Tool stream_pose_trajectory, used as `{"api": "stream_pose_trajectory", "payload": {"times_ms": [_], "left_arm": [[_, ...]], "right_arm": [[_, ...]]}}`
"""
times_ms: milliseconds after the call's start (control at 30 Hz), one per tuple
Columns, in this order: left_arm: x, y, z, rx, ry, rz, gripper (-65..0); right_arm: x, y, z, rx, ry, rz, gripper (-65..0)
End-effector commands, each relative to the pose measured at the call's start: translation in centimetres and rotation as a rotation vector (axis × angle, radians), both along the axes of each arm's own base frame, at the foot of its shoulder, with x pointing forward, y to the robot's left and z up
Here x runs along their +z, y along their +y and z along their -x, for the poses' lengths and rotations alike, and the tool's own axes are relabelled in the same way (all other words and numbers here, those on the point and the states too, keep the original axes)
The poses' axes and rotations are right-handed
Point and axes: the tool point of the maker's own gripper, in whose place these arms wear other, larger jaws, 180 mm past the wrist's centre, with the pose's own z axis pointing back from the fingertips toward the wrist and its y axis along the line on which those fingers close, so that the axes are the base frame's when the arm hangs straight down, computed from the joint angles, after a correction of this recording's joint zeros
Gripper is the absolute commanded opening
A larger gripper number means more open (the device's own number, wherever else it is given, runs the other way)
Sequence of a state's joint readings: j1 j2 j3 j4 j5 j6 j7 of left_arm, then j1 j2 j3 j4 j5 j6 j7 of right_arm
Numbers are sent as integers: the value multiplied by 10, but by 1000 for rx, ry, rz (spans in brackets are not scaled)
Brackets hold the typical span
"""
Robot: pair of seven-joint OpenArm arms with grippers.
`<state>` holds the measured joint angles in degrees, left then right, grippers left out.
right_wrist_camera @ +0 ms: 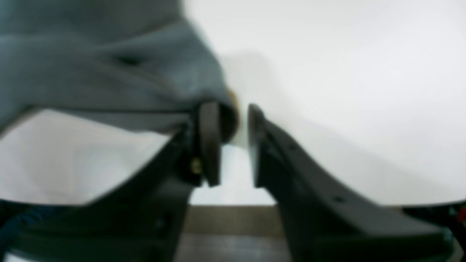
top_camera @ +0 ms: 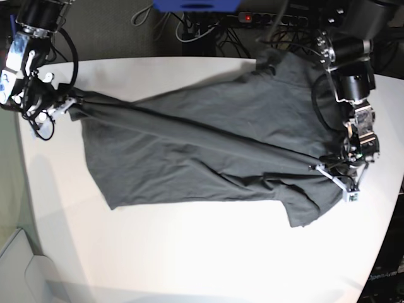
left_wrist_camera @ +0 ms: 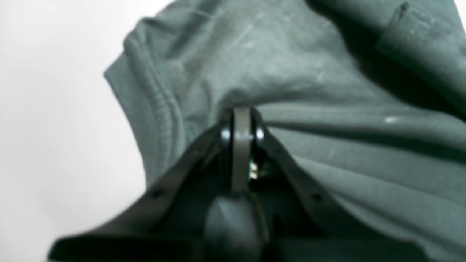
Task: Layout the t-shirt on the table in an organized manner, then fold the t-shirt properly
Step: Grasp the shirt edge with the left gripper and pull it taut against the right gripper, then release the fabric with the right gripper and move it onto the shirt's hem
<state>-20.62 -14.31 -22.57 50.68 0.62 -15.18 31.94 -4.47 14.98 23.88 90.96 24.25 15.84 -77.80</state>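
White table (top_camera: 189,259) fills the base view; cables crowd the floor behind it. Dark grey t-shirt (top_camera: 202,151) lies spread across the table, stretched taut between two arms. Left gripper (left_wrist_camera: 242,120) is clamped on a shirt fold; right gripper (right_wrist_camera: 233,120) stands parted, an edge of cloth against one jaw. Good practice: keep tension even and lower both ends together. No containers appear.

The t-shirt (top_camera: 208,151) lies across the table (top_camera: 208,252), stretched between both side edges.
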Motion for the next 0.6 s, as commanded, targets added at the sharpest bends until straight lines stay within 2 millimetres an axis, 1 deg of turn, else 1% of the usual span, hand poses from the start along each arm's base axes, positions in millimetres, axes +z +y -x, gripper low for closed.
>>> {"api": "stream_pose_trajectory", "payload": {"times_ms": [0, 67, 267, 333, 400, 500, 567], "left_arm": [[16, 8, -11, 9, -37, -22, -645], [16, 9, -10, 10, -37, -23, -645], [16, 10, -10, 14, -38, -23, -645], [16, 10, -10, 11, -37, -23, -645], [17, 10, -10, 12, -38, -21, -645], [17, 10, -10, 12, -38, -21, -645], [17, 10, -10, 12, -38, -21, -645]], "right_arm": [[13, -8, -12, 10, -50, 28, -452], [24, -9, -18, 19, -85, 47, -439], [60, -7, -35, 53, -205, 107, -435], [72, -10, -43, 48, -261, 124, -435], [79, -10, -51, 47, -313, 132, -429], [84, -12, -57, 42, -351, 140, -359], [86, -17, -57, 21, -372, 144, -310]]}}
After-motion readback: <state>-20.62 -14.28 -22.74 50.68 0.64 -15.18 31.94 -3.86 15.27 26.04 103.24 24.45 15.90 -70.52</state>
